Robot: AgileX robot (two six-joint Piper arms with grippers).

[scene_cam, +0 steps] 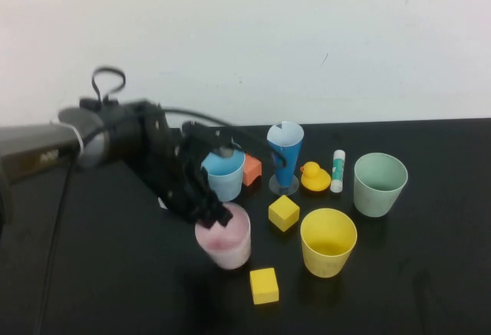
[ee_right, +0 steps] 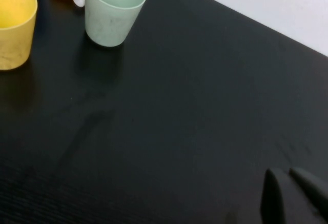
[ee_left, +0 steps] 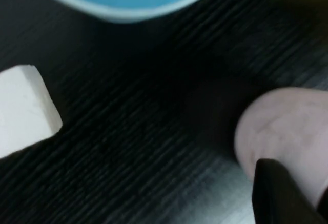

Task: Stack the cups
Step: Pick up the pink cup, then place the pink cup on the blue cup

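My left gripper (scene_cam: 214,214) is shut on the rim of the pink cup (scene_cam: 224,238), near the table's middle front. In the left wrist view one dark finger (ee_left: 281,193) lies against the pink cup (ee_left: 287,126). I cannot tell whether the cup rests on the table. The light blue cup (scene_cam: 225,175) stands upright just behind it, its rim (ee_left: 128,6) close to the wrist camera. The yellow cup (scene_cam: 328,241) and the green cup (scene_cam: 380,184) stand upright to the right. My right gripper (ee_right: 287,183) hangs shut over bare table, apart from the green cup (ee_right: 113,8) and the yellow cup (ee_right: 13,24).
A dark-blue cone glass (scene_cam: 285,155), an orange block (scene_cam: 252,168), a yellow duck (scene_cam: 314,176) and a glue stick (scene_cam: 338,170) sit behind the cups. Two yellow cubes (scene_cam: 284,213) (scene_cam: 264,285) lie near the pink cup. A white block (ee_left: 25,111) lies by the left arm.
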